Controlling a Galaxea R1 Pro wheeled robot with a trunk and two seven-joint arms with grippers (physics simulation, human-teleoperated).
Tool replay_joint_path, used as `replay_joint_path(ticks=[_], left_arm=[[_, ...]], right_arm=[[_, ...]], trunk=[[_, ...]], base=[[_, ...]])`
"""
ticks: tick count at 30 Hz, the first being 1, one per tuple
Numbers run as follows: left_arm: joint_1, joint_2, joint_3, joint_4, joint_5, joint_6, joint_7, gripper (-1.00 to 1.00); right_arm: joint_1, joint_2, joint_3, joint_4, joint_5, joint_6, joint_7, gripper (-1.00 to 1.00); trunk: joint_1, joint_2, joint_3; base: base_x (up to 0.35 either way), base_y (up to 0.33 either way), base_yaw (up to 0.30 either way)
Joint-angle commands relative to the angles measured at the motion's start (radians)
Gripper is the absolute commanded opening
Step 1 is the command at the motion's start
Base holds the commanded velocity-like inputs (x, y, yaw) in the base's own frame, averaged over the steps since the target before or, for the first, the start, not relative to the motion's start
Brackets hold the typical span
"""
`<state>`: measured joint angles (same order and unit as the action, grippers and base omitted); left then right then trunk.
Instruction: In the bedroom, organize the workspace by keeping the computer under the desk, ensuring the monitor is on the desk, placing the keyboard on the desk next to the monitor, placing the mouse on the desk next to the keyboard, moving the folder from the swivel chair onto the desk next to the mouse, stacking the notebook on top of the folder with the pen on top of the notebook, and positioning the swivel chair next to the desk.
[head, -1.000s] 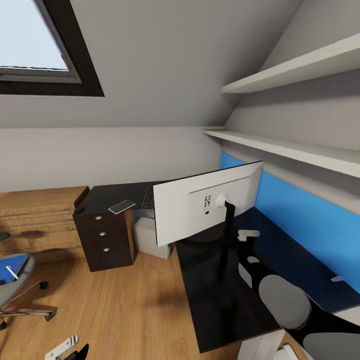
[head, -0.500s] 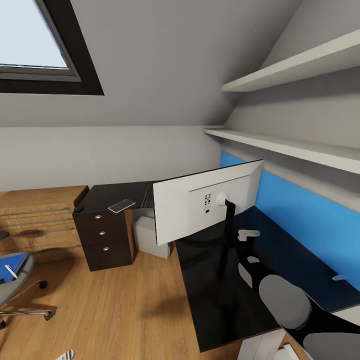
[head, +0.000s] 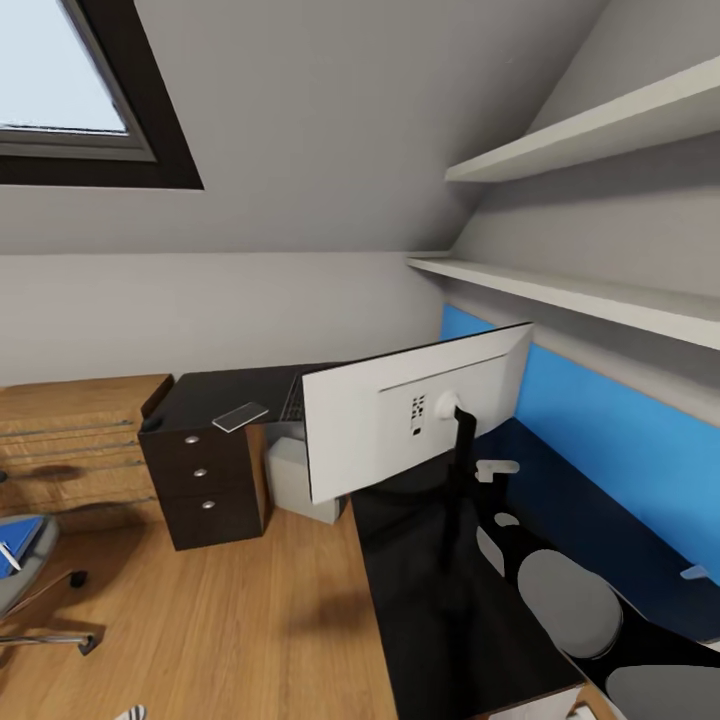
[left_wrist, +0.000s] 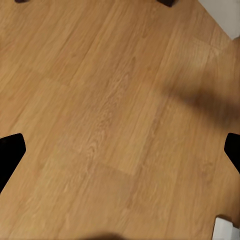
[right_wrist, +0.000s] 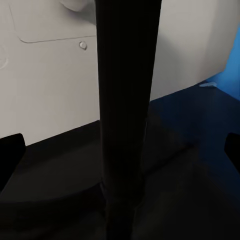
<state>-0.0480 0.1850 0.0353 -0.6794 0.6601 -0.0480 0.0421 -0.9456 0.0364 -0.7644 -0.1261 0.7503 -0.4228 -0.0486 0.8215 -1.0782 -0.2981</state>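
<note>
Monitor (head: 400, 420): stands on the desk (head: 440, 600), pale back toward the camera; judged top-heavy, rigid and fragile at the panel.
Hold point: the black stand (right_wrist: 127, 115) — stiff, narrow, likely the safest place to grip; avoid the thin screen edges.
Right gripper (right_wrist: 120, 155): fingertips spread wide at either side of the stand, not touching it; holds nothing.
Left gripper (left_wrist: 120, 155): fingers wide apart over bare wood floor (left_wrist: 100, 100); empty.
Desk edges: the near edge lies close to the stand base — a slide toward it risks a tip-over.
Open room: bare desktop toward the blue wall panel (head: 600, 440).
Notebook (head: 240, 416): on the far desk wing.
Folder (head: 20, 535): on the swivel chair (head: 30, 590).
</note>
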Motion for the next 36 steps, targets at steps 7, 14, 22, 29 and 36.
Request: replay_joint_path(ticks=[7, 14, 22, 29, 36], left_arm=[[0.000, 0.001, -0.004, 0.003, 0.007, -0.008, 0.003, 1.00], [0.000, -0.001, -0.007, 0.004, 0.006, -0.009, 0.002, 1.00], [0.000, -0.001, -0.010, 0.003, 0.005, -0.009, 0.003, 1.00], [0.000, -0.001, -0.011, 0.003, 0.006, -0.009, 0.004, 1.00], [-0.001, -0.001, -0.011, 0.003, 0.006, -0.009, 0.004, 1.00]], right_arm=[[-0.001, -0.001, -0.006, 0.000, 0.011, -0.002, -0.005, 1.00], [-0.001, -0.008, -0.006, -0.001, 0.010, -0.002, -0.005, 1.00], [-0.001, -0.017, -0.006, 0.000, 0.006, -0.007, -0.005, 1.00], [-0.001, -0.018, -0.006, 0.000, 0.007, -0.039, -0.005, 1.00], [-0.001, -0.018, -0.005, 0.000, 0.006, -0.044, -0.005, 1.00]], trunk=[[0.000, -0.001, -0.001], [0.000, -0.001, -0.001], [0.012, -0.022, -0.011], [0.039, -0.071, -0.033], [0.065, -0.120, -0.055]], base=[[0.050, 0.000, 0.000], [0.145, 0.000, 0.000], [0.018, 0.000, 0.000], [0.001, 0.000, 0.000], [0.000, 0.000, 0.000]])
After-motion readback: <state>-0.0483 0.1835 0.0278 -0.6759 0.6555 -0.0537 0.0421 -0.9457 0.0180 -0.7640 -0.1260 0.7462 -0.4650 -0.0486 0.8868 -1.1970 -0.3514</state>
